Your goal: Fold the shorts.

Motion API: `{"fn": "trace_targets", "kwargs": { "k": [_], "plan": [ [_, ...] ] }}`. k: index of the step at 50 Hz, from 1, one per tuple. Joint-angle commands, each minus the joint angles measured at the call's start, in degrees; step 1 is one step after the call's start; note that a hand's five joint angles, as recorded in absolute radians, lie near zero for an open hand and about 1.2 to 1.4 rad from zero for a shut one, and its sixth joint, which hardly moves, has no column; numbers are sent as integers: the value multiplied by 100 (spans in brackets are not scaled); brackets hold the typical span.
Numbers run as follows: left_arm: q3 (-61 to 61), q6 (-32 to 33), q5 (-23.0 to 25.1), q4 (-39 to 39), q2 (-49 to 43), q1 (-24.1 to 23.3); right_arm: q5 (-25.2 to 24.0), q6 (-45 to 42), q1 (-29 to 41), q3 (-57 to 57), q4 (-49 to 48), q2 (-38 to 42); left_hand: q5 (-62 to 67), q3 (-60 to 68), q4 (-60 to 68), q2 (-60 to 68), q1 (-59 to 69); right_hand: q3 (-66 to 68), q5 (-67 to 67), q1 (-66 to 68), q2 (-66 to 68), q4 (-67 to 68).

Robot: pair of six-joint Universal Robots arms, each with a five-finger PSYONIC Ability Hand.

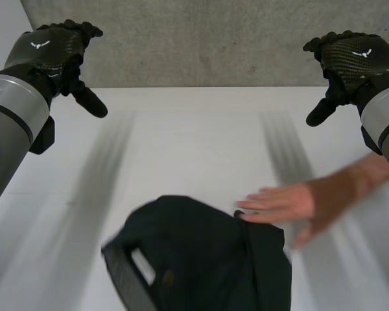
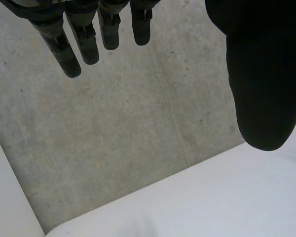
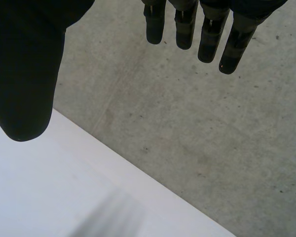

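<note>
Shorts (image 1: 207, 259) = dark bunched heap at near edge of desk (image 1: 181, 142), about on the midline btw the two arms, partly cut off by the view's near edge. Not laid flat, so no clear long axis. Lighter strip at heap's left-near side, maybe waistband, can't tell.

L hand (image 1: 55, 55) is up over far-left corner of the desk, R hand (image 1: 350, 61) up over far-right corner. Both are well apart from the shorts and touch nothing. L wrist view: fingers (image 2: 64, 49) straight, thumb spread wide, nothing btw them, so hand relaxed and empty. R wrist view: same, fingers (image 3: 227, 49) straight, thumb out, empty. Concrete wall (image 1: 201, 39) sits behind the desk.

Person's hand (image 1: 282, 204) comes in from the right, flat, fingertips touching the heap's far-right edge.

Key relation: shorts lie toward the robot from both hands, down and inward. Neither hand is clearly nearer, approx equal reach. R side of heap is taken by the person's hand, so the L hand prob has the freer path to its side.

Judgement: fold not begun. Cloth needs spreading flat first, then each hand to a corner or edge on its own side. Risk: R hand meeting the person's hand if it drops in now.
</note>
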Motion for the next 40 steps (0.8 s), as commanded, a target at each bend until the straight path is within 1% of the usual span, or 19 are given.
{"fn": "trace_targets", "kwargs": {
  "k": [1, 4, 7, 11, 14, 15, 19, 22, 26, 27, 31, 35, 40],
  "plan": [
    [18, 97, 15, -133, -287, -2, -410, 0, -17, 9, 14, 27, -244, -195, -174, -30, 19, -122, -271, 169, -245, -334],
    [18, 377, 15, -264, -384, -11, -559, 0, -52, 0, 22, 36, -244, -195, -174, -30, 19, -122, -271, 169, -245, -334],
    [18, 607, 32, -344, -437, -29, -577, 0, -61, 0, 23, 36, -239, -191, -170, -25, 23, -122, -271, 169, -245, -334],
    [-9, 905, 24, -641, -498, -221, -594, -8, -70, -18, 31, 27, -138, -90, -69, 76, 124, -122, -271, 169, -245, -334],
    [-35, 906, 24, -923, -507, -292, -595, -8, -61, -9, 23, 36, -121, -73, -52, 93, 141, -122, -271, 169, -245, -334],
    [-113, 897, 24, -1159, -516, -284, -603, -8, -52, -9, 23, 36, -105, -56, -35, 109, 158, -122, -271, 169, -245, -334],
    [-552, 889, 67, -1599, -551, -292, -603, -17, -26, 0, 23, 62, 247, 296, 317, 461, 510, -122, -271, 169, -245, -334],
    [-852, 880, 138, -1697, -612, -301, -603, -17, -26, 0, 23, 124, 467, 515, 536, 681, 730, -122, -271, 169, -245, -334],
    [-1256, 810, 313, -1487, -823, -284, -603, -17, -17, -18, 23, 291, 854, 903, 924, 1068, 1117, -122, -271, 169, -245, -334],
    [-1379, 722, 418, -1286, -937, -318, -603, -17, -17, -18, 23, 317, 854, 903, 924, 1068, 1117, -122, -271, 169, -245, -334],
    [-1581, 424, 524, -750, -1192, -336, -603, -17, -8, 9, 31, 326, 854, 903, 924, 1068, 1117, -122, -271, 169, -245, -334],
    [-1573, 239, 525, -424, -1464, -336, -603, -17, -8, 70, 23, 326, 854, 903, 924, 1068, 1117, -122, -271, 169, -245, -334],
    [-1468, 238, 498, -291, -1781, -442, -603, -26, -8, 105, 23, 326, 854, 903, 924, 1068, 1117, -122, -271, 169, -245, -334]
  ]
}}
